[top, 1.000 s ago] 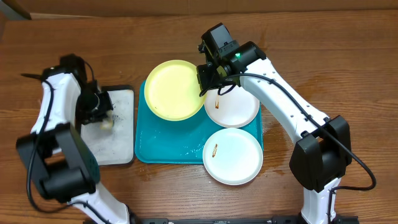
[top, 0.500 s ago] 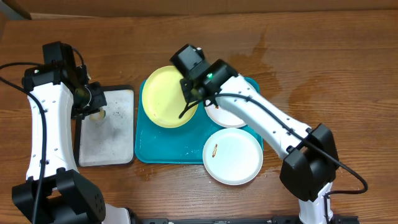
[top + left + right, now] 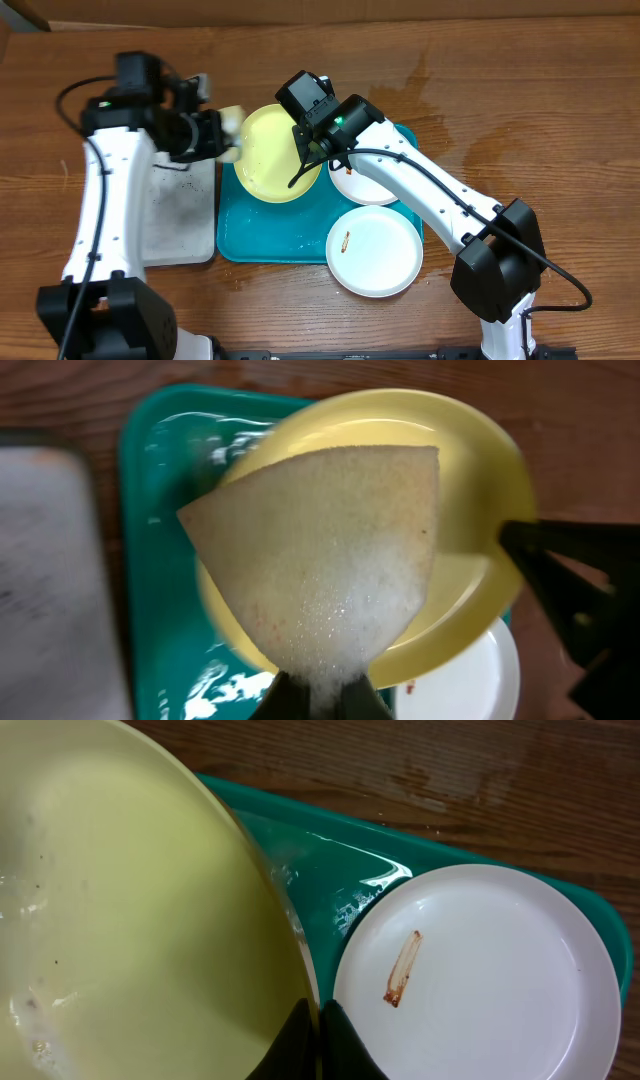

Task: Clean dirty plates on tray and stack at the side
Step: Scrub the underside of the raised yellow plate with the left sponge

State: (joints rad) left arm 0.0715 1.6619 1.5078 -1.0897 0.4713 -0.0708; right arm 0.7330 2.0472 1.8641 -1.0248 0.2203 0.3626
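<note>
The pale yellow plate (image 3: 270,155) is over the far left part of the teal tray (image 3: 270,240). My right gripper (image 3: 305,165) is shut on the plate's right rim, which also shows in the right wrist view (image 3: 318,1030). My left gripper (image 3: 212,135) is shut on a foamy beige sponge (image 3: 320,550), held just over the yellow plate (image 3: 470,480) at its left side. A white plate (image 3: 480,980) with a brown smear lies on the tray right of the yellow plate. A second smeared white plate (image 3: 375,250) lies at the tray's near right corner.
A smaller black-rimmed white tray (image 3: 180,215) lies left of the teal tray, under my left arm. Water glistens on the teal tray's floor (image 3: 160,510). A wet patch marks the wooden table (image 3: 440,80) at the far right.
My left gripper has moved from the white tray to the right with the sponge, up to the yellow plate. My right gripper first shifted the yellow plate a little left, then held still.
</note>
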